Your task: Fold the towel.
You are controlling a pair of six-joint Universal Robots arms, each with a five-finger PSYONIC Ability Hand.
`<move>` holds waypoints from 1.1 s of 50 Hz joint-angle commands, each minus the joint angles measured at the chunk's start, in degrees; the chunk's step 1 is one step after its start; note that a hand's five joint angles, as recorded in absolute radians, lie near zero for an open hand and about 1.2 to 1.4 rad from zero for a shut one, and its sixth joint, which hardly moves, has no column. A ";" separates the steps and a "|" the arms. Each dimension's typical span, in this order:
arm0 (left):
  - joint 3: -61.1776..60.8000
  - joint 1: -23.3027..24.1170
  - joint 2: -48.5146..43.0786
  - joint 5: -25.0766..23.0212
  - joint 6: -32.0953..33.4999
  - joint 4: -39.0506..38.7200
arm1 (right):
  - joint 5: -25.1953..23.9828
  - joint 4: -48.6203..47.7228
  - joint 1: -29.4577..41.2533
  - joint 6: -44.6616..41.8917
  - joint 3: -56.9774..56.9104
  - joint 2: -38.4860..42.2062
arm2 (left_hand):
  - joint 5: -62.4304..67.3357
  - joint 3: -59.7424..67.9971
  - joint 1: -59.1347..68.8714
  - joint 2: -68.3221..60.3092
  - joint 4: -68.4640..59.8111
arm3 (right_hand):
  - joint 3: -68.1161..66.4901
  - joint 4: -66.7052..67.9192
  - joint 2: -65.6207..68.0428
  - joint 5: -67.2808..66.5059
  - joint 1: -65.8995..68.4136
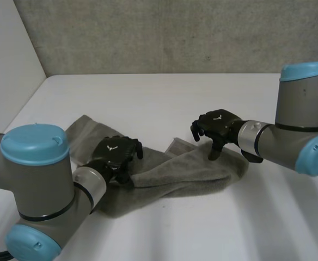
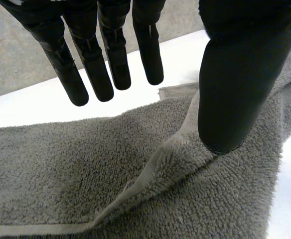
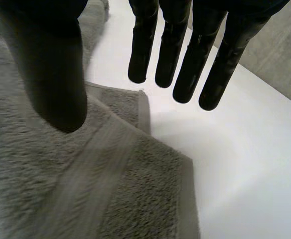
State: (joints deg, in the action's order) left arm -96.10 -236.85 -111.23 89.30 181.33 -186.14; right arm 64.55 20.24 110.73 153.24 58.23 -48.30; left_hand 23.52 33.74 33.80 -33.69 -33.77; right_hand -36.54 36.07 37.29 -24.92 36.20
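Towel (image 1: pixel 191 174) lies beneath left hand (image 1: pixel 115 155) and right hand (image 1: pixel 216 126).

One towel (image 1: pixel 191 174), one table (image 1: pixel 148 98), two hands: left hand (image 1: pixel 115 154), right hand (image 1: pixel 218 126)

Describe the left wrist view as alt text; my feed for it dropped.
The left hand hangs open over a grey towel, fingers straight and thumb tip at a raised fold running across the cloth. White table lies past the towel's far edge, beyond the fingertips.
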 commanded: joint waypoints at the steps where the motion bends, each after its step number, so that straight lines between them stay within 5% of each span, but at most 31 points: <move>1: -1.20 -0.54 0.05 0.00 -0.01 -0.01 | 0.66 3.92 -0.08 0.13 -11.80 8.12 | 4.62 4.40 4.34 -4.45 -4.37 | 3.92 -3.44 -4.66 2.29 -3.57; 13: -1.20 -0.98 0.05 -0.09 -0.01 -0.18 | 0.75 10.78 -0.08 -0.14 -22.89 17.62 | 4.62 4.40 4.34 -4.45 -4.37 | 7.45 -6.98 -8.19 5.83 -7.10; 27: -1.20 -1.33 0.05 -0.18 -0.01 -0.36 | 1.46 10.61 -0.17 -0.14 -23.69 19.12 | 4.62 4.40 4.34 -4.45 -4.37 | 4.42 -3.95 -5.17 2.80 -4.08; 43: -1.29 -1.33 -0.04 -0.18 -0.01 -0.45 | 0.93 10.52 -0.87 -0.31 -22.55 19.12 | 4.45 4.23 4.17 -4.28 -4.20 | -25.85 26.33 25.11 -27.48 26.20; 47: -1.29 -1.33 -0.04 -0.18 -0.01 -0.45 | 1.02 10.43 -0.87 0.12 -22.63 18.86 | 4.29 4.06 4.00 -4.11 -4.03 | -43.40 43.88 42.66 -45.03 43.75; 55: -1.20 -1.42 -0.12 -0.18 -0.01 -0.62 | 0.93 10.43 -1.05 0.65 -21.50 16.05 | 3.45 3.22 3.16 -3.27 -3.19 | -43.46 43.93 42.71 -45.08 43.80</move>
State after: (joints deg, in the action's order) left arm -97.39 -238.20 -111.33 89.12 181.32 -186.60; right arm 65.54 30.73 109.76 153.42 35.73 -29.89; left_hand 23.05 33.23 33.34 -33.21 -33.26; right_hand -76.49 76.76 74.62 -66.35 75.51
